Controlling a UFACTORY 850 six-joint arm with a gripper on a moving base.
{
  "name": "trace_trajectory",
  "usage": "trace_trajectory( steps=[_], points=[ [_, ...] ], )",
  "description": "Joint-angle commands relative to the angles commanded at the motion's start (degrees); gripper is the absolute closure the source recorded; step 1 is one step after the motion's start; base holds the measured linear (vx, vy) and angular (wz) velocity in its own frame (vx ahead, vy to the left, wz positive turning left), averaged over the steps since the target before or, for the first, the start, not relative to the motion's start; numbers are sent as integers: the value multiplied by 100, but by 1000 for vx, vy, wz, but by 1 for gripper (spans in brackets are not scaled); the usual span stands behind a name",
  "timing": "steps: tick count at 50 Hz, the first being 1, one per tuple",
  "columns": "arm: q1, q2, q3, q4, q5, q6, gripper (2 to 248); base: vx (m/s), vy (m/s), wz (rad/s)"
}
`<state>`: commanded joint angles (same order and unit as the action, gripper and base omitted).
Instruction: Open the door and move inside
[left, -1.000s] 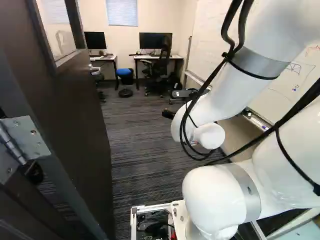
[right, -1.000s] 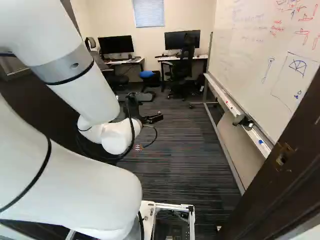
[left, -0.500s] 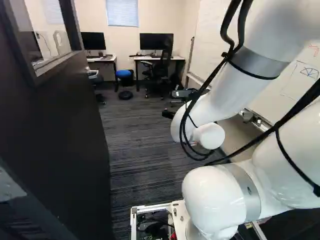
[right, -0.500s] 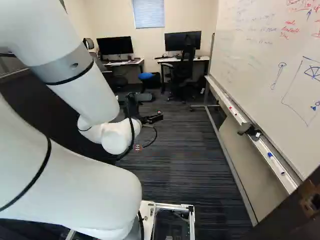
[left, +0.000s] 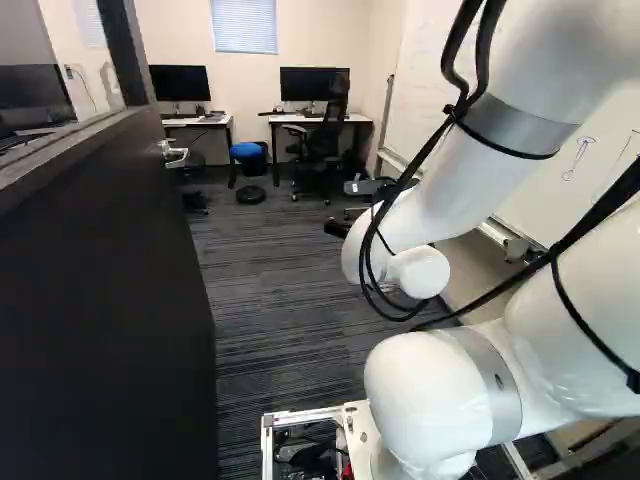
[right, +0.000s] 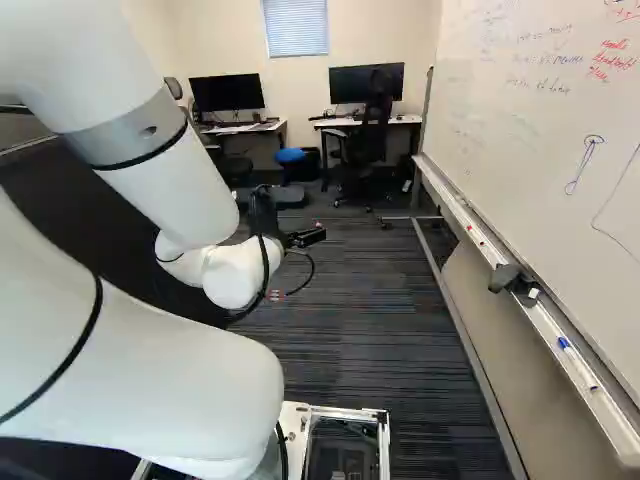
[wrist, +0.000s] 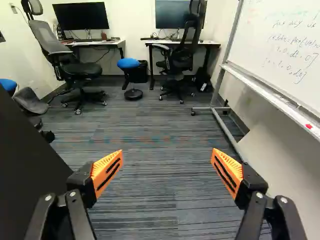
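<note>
"Black, that door. Which way does it lie from the jaws?"

"To the robot's left, standing open. It's upright, and its broad face runs ahead into the room, with the silver lever at the far edge. Only one arm here, so no choosing the nearer."

"Have the jaws got hold of it?"

"No. They're spread wide, orange pads well apart, nothing gripped, carpet showing between. Whether a jaw touches the door, I can't tell."

"So opening is done?"

"Looks that way to me. Moving inside is the step in hand. I'd send the base straight ahead, between the door on its left and the whiteboard on its right."

"What might go wrong?"

"Drift left and the arm or base could rub the door and swing it. Drift right and the tray might catch."

"Any labels?"

"I can't make out any on the door. There's handwriting on the whiteboard, red and dark marker, with a few drawings, which I won't read out."
</note>
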<state>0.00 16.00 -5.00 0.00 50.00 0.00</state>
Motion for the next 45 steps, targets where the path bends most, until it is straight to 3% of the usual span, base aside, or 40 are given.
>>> trace_trajectory(
  steps=[45],
  points=[
    [0, 0, 0, 0, 0, 0, 3, 210, 6, 5]
  ],
)
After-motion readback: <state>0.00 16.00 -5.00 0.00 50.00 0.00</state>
